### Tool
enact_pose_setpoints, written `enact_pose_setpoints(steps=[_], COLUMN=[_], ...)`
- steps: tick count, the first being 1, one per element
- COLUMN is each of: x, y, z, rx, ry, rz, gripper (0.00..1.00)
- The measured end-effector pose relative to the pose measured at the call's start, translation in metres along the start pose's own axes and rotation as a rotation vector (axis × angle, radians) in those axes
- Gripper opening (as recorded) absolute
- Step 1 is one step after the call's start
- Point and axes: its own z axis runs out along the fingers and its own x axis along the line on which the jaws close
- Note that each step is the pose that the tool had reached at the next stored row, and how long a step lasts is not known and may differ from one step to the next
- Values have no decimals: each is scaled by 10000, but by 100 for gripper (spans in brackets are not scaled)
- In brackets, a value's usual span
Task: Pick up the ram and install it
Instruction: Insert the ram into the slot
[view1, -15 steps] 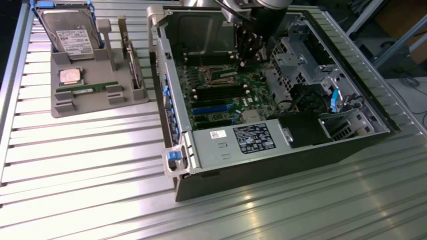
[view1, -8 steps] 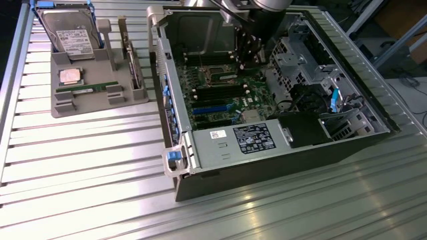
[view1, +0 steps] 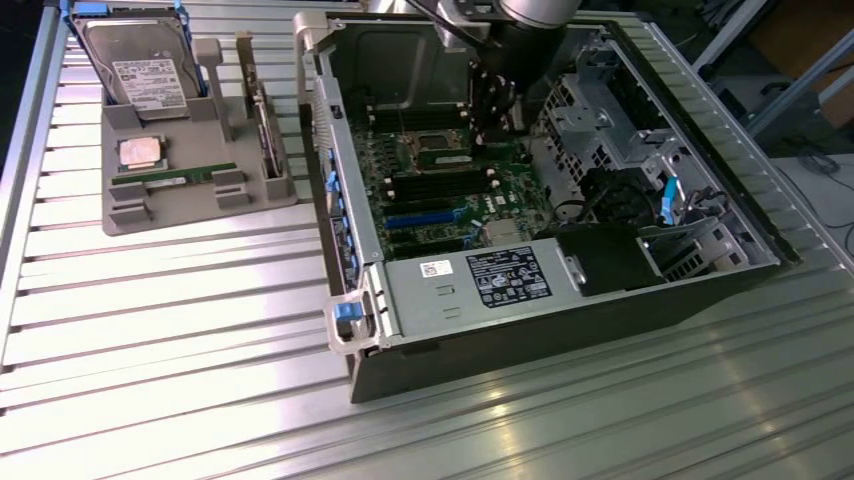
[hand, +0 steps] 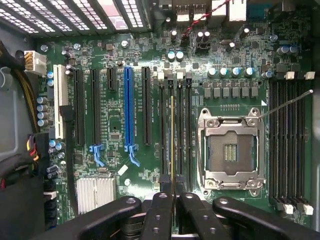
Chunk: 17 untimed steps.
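In the wrist view my gripper (hand: 172, 199) is shut on the ram (hand: 172, 145), seen edge-on as a thin yellowish-green strip between the black fingers (hand: 160, 210). The stick hangs over the row of black memory slots (hand: 176, 130) beside the empty processor socket (hand: 230, 150) on the green motherboard (hand: 115, 125); whether it touches a slot I cannot tell. In the exterior view the gripper (view1: 491, 112) reaches down into the open computer case (view1: 350, 250), above the motherboard's far part. A second ram stick (view1: 187, 178) lies in the grey holder (view1: 200, 200) at the exterior view's left.
The grey holder also carries a hard drive (view1: 147, 70) standing upright and a square silver processor chip (view1: 140, 152). Inside the case sit a power supply (view1: 481, 285), drive cages (view1: 681, 230) and cables (hand: 20, 95). More memory slots (hand: 287, 140) lie on the socket's other side.
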Motion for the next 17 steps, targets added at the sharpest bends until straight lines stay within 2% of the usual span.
enact_pose_setpoints(steps=[3, 5, 17], x=[36, 46, 82], y=[104, 140, 163], z=[24, 35, 197], rx=[0, 0, 13], ry=[2, 1, 13], rz=[11, 12, -153], gripper=[12, 12, 12])
